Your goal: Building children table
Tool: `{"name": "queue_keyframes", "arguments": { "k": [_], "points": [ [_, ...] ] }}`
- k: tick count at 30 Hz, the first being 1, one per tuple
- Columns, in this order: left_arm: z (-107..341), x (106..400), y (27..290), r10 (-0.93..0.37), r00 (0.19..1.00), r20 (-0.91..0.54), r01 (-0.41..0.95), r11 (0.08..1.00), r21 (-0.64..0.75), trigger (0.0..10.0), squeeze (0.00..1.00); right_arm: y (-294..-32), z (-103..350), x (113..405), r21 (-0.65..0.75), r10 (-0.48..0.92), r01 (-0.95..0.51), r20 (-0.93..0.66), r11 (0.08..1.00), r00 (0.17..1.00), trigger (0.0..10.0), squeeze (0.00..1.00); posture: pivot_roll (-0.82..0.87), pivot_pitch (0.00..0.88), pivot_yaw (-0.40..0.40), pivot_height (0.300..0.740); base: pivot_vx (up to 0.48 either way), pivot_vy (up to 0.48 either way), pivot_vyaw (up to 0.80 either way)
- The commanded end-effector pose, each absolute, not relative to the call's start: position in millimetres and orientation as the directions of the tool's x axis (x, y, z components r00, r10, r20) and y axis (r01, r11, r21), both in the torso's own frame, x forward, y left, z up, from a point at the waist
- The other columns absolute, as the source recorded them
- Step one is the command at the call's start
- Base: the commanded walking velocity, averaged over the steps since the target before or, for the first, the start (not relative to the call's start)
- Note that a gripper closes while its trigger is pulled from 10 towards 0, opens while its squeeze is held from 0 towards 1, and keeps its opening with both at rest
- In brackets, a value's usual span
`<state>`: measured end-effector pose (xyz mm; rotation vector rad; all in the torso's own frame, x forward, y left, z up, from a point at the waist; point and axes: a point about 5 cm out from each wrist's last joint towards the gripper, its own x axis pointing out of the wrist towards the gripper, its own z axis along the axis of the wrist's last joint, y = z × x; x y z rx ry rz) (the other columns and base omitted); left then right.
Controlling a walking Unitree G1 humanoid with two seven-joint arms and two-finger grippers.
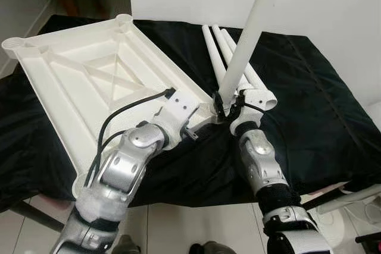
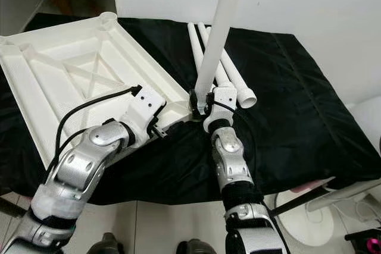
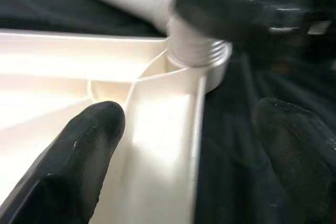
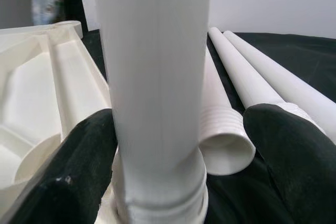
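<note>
A white plastic tabletop [image 1: 77, 81] lies upside down on a black cloth [image 1: 309, 111], its ribbed underside facing up. A white leg [image 1: 247, 34] stands upright in the socket at the tabletop's near corner, rising out of the top of the head views. The threaded base of the leg sits in that corner socket, as the left wrist view shows.

The right arm reaches forward from the lower right, forearm angled up toward the corner. The right gripper [image 4: 176, 156] is at the foot of the leg, with one black finger [image 4: 68, 166] touching the leg and the other set apart from it on the far side, so the fingers are spread around the leg and not clamped on it.

The left arm bends in from the lower left, elbow low, wrist pointing at the same corner. The left gripper [image 3: 189, 145] has its fingers apart, straddling the raised edge of the tabletop just short of the socket.

Three spare legs [image 1: 223, 52] lie side by side on the cloth just behind the standing leg, open threaded ends toward the robot.
</note>
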<state>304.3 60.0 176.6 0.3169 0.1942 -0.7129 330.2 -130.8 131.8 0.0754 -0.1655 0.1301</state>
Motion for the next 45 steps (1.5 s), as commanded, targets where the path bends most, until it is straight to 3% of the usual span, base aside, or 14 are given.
{"name": "queue_keyframes", "arguments": {
  "k": [1, 11, 16, 18, 21, 32, 38, 45],
  "points": [
    [172.2, 317.7, 72.0, -0.431, 0.855, -0.289, 0.503, 0.824, 0.261, 10.0, 0.0, -144.1, 121.3, 322.4, 0.061, 0.09, -0.098, 0.128, 0.993, 0.988, 10.0, 0.0, 0.01, 0.051, -0.08, 0.74, 0.0, 0.0, 0.0],
    [157.4, 322.0, 70.5, -0.444, 0.809, -0.385, 0.556, 0.791, 0.255, 10.0, 0.0, -154.5, 117.1, 309.6, 0.062, 0.049, -0.056, 0.112, 0.996, 0.992, 10.0, 0.0, -0.02, 0.069, -0.055, 0.74, 0.0, 0.0, 0.0],
    [149.3, 314.3, 64.1, -0.513, 0.737, -0.44, 0.649, 0.72, 0.248, 10.0, 0.0, -160.3, 119.2, 307.6, 0.058, 0.037, -0.044, 0.114, 0.997, 0.993, 10.0, 0.0, -0.03, 0.075, -0.041, 0.74, 0.0, 0.0, 0.0],
    [145.6, 305.5, 58.7, -0.576, 0.675, -0.46, 0.723, 0.641, 0.258, 10.0, 0.0, -164.6, 121.7, 307.7, 0.052, 0.028, -0.035, 0.117, 0.998, 0.993, 10.0, 0.0, -0.03, 0.075, -0.041, 0.74, 0.0, 0.0, 0.0],
    [144.8, 302.5, 56.9, -0.595, 0.657, -0.463, 0.742, 0.617, 0.262, 10.0, 0.0, -165.8, 122.5, 307.6, 0.05, 0.026, -0.032, 0.117, 0.998, 0.993, 10.0, 0.0, -0.03, 0.075, -0.041, 0.74, 0.0, 0.0, 0.0],
    [130.8, 275.7, 63.8, -0.677, 0.493, -0.546, 0.869, 0.415, 0.271, 10.0, 0.0, -169.5, 126.7, 307.7, 0.044, 0.065, -0.071, 0.126, 0.996, 0.99, 10.0, 0.0, -0.02, 0.083, -0.041, 0.74, 0.0, 0.0, 0.0],
    [118.8, 250.4, 71.7, -0.705, 0.364, -0.609, 0.932, 0.28, 0.233, 10.0, 0.0, -175.7, 125.5, 304.7, 0.038, 0.1, -0.105, 0.118, 0.994, 0.988, 10.0, 0.0, -0.02, 0.087, -0.042, 0.74, 0.0, 0.0, 0.0],
    [115.4, 241.2, 80.9, -0.695, 0.331, -0.638, 0.944, 0.247, 0.22, 10.0, 0.0, -180.7, 124.8, 302.9, 0.029, 0.103, -0.107, 0.109, 0.994, 0.989, 10.0, 0.0, -0.02, 0.088, -0.044, 0.74, 0.0, 0.0, 0.0]
  ]
}}
